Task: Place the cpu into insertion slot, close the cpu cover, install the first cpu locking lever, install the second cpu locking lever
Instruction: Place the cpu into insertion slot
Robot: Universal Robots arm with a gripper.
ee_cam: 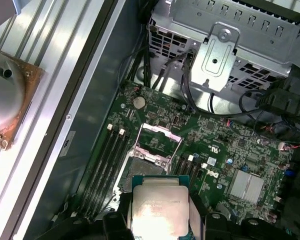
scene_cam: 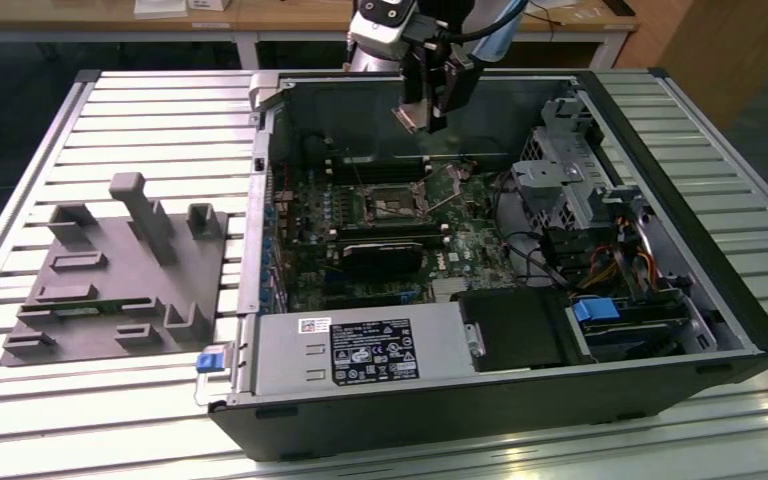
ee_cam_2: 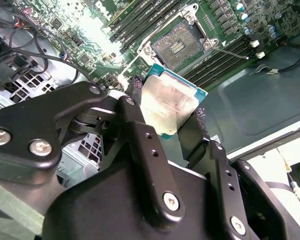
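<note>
My gripper (scene_cam: 422,112) hangs over the open computer case, shut on the cpu (scene_cam: 411,118). In both wrist views the cpu (ee_cam_2: 172,106) (ee_cam: 157,210) shows its dull silver top, pinched at two opposite edges by the black fingers (ee_cam_2: 137,127). It sits in the air above the green board, a short way off the insertion slot (ee_cam_2: 180,42) (ee_cam: 146,169). The slot (scene_cam: 391,205) lies bare with its dark centre showing. The cpu cover (ee_cam: 159,134) stands swung up at the slot's edge nearest the drive cage. A thin wire locking lever (ee_cam_2: 230,52) sticks out beside the slot, unlatched.
The case walls (scene_cam: 267,180) ring the board. A drive cage (scene_cam: 558,180) and cables stand at the exterior view's right, a power supply (scene_cam: 357,350) at the front, a black block (scene_cam: 384,255) near the slot. A grey fixture (scene_cam: 117,270) lies on the slatted table.
</note>
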